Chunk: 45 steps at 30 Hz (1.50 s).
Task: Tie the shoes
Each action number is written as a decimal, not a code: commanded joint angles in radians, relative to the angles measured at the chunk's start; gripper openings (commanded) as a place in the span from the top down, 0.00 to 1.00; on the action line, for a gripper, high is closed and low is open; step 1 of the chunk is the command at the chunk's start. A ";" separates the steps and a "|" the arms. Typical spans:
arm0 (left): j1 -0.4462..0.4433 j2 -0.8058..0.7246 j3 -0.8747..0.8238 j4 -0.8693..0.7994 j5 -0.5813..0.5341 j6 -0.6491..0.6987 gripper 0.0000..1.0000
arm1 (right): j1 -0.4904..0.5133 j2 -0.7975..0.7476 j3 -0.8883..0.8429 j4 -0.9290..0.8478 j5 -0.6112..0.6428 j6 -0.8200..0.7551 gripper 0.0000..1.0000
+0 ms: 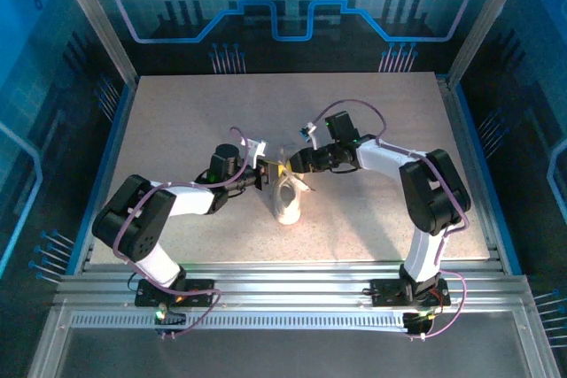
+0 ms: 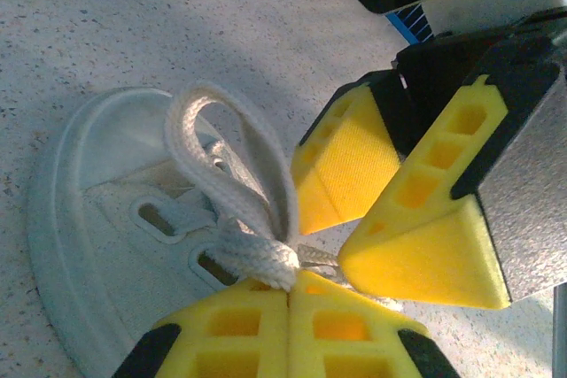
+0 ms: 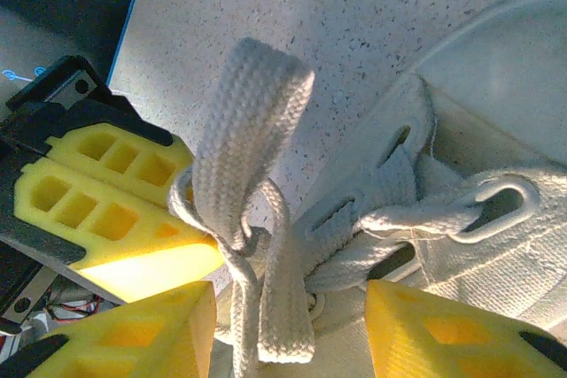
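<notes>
Left gripper clamps the lace loop at a loose knot on the white sneaker; right gripper stands apart; bow seemingly unfinished.

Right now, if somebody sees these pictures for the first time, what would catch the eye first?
First comes the white sneaker, in the middle of the speckled table. Up close, the left gripper is shut on the white lace, which rises in a loop over the sneaker. The right gripper stands open just beside it.
</notes>
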 commanded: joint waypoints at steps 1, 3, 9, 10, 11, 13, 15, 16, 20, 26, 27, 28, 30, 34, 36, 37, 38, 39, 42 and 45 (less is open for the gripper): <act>0.007 -0.017 0.015 0.020 0.030 0.030 1.00 | 0.010 0.019 0.030 -0.016 -0.037 -0.009 0.53; 0.007 -0.013 0.016 0.020 0.033 0.030 1.00 | 0.009 0.029 0.034 -0.020 -0.048 -0.009 0.54; 0.008 -0.004 0.019 0.023 0.034 0.030 1.00 | 0.020 0.050 0.054 -0.031 -0.059 -0.019 0.59; 0.007 -0.003 0.020 0.022 0.034 0.030 1.00 | 0.022 0.054 0.059 -0.039 -0.059 -0.023 0.60; 0.008 -0.003 0.020 0.022 0.034 0.030 1.00 | 0.023 0.058 0.065 -0.045 -0.058 -0.026 0.61; 0.007 -0.003 0.021 0.020 0.034 0.030 1.00 | 0.027 0.063 0.074 -0.052 -0.057 -0.028 0.65; 0.007 -0.003 0.022 0.018 0.032 0.031 1.00 | 0.029 0.067 0.079 -0.055 -0.059 -0.029 0.71; 0.007 -0.004 0.021 0.016 0.033 0.031 1.00 | 0.032 0.067 0.082 -0.059 -0.059 -0.032 0.75; 0.009 -0.006 0.015 0.012 0.027 0.024 1.00 | 0.044 0.054 0.098 -0.102 -0.022 -0.069 0.99; 0.010 -0.008 -0.009 0.023 0.021 -0.004 0.98 | 0.068 0.007 0.115 -0.172 0.089 -0.145 1.00; 0.010 -0.008 -0.015 0.030 0.020 -0.008 0.97 | 0.072 -0.001 0.115 -0.178 0.109 -0.157 1.00; 0.010 -0.006 -0.021 0.040 0.020 -0.013 0.97 | 0.078 -0.010 0.116 -0.182 0.135 -0.166 1.00; 0.010 -0.004 -0.028 0.054 0.020 -0.021 0.96 | 0.088 -0.027 0.114 -0.185 0.179 -0.184 1.00; 0.012 -0.002 -0.030 0.061 0.021 -0.030 0.96 | 0.103 -0.050 0.100 -0.172 0.237 -0.197 1.00; 0.012 0.000 -0.028 0.062 0.023 -0.034 0.96 | 0.105 -0.059 0.090 -0.162 0.255 -0.194 1.00; 0.012 0.001 -0.028 0.064 0.023 -0.035 0.95 | 0.106 -0.066 0.084 -0.153 0.264 -0.194 1.00; 0.012 0.002 -0.028 0.067 0.023 -0.036 0.95 | 0.106 -0.071 0.079 -0.148 0.268 -0.195 1.00; 0.012 0.004 -0.028 0.069 0.022 -0.036 0.95 | 0.106 -0.074 0.075 -0.144 0.270 -0.193 1.00; 0.012 0.013 -0.025 0.074 0.028 -0.038 0.90 | 0.106 -0.081 0.063 -0.131 0.276 -0.189 1.00; 0.012 0.023 -0.024 0.082 0.031 -0.043 0.84 | 0.107 -0.085 0.050 -0.116 0.282 -0.180 1.00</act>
